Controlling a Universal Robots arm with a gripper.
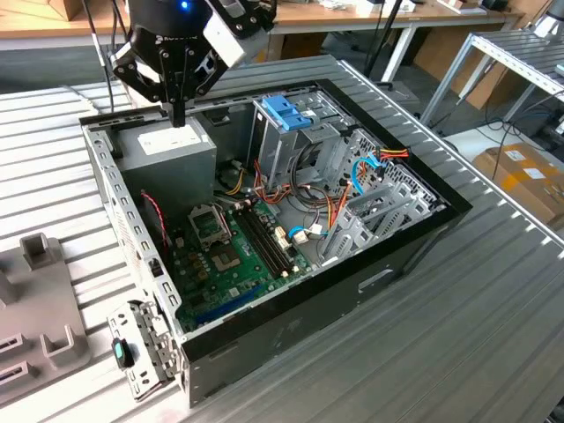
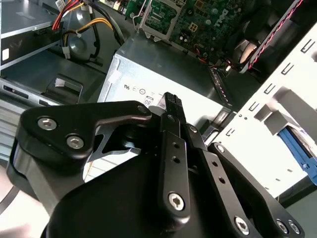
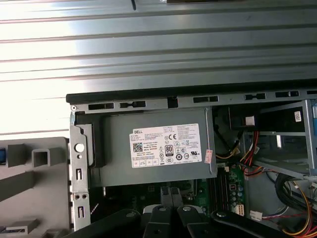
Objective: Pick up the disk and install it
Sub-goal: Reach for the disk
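My gripper (image 1: pixel 179 113) hangs over the grey power supply (image 1: pixel 167 152) in the far corner of the open computer case (image 1: pixel 388 264), on the exterior view's left. Its fingers point down, pressed together, with nothing between them; both wrist views show the same shut tips (image 2: pixel 171 100) (image 3: pixel 171 194). In the second wrist view, beyond the case's perforated side wall, a long light-blue rail with a grey edge looks like the disk (image 2: pixel 296 148), lying outside the case. It is well apart from the gripper.
A blocky blue latch piece (image 1: pixel 286 112) tops the upright drive cage in the middle of the case. Motherboard (image 1: pixel 229 256) and loose cables fill the case floor. A grey fixture (image 1: pixel 40 304) lies on the ribbed metal table at the exterior view's left.
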